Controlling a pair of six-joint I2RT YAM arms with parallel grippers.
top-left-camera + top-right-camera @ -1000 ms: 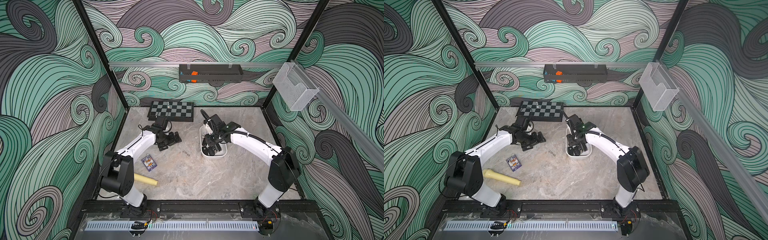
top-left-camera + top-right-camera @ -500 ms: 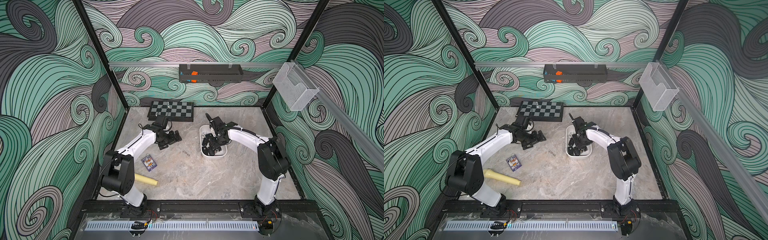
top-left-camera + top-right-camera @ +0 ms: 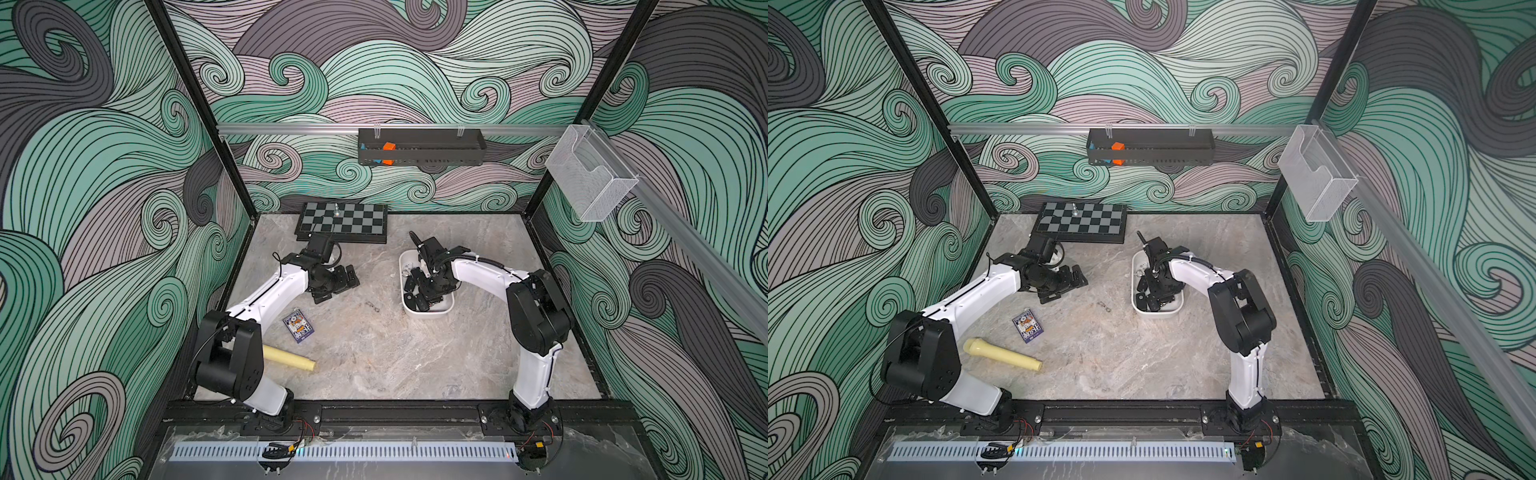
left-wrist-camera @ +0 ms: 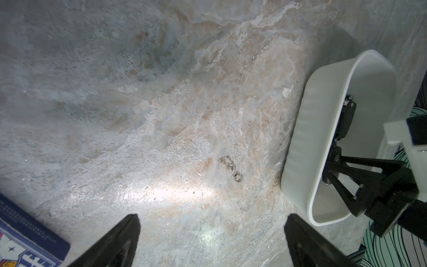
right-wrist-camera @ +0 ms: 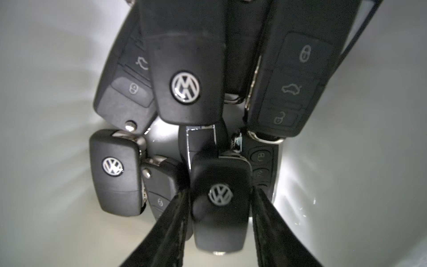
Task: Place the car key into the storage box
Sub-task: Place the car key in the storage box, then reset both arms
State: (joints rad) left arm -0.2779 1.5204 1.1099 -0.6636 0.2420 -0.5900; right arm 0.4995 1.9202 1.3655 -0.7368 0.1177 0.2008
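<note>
Got right claw point(image 5: 220, 191) in the white storage box point(image 5: 46, 115) straddling a VW car key point(image 5: 219, 219), can't tell if gripping or loose. Plus left claw point(image 4: 211, 217) wide open over desk point(image 4: 161, 92).

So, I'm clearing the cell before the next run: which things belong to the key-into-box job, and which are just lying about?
Job: car key, flanked by fingers of the right gripper; storage box, other keys already inside.
Lying about: chessboard, card pack, cream tube, black wall tray, clear basket.
</note>
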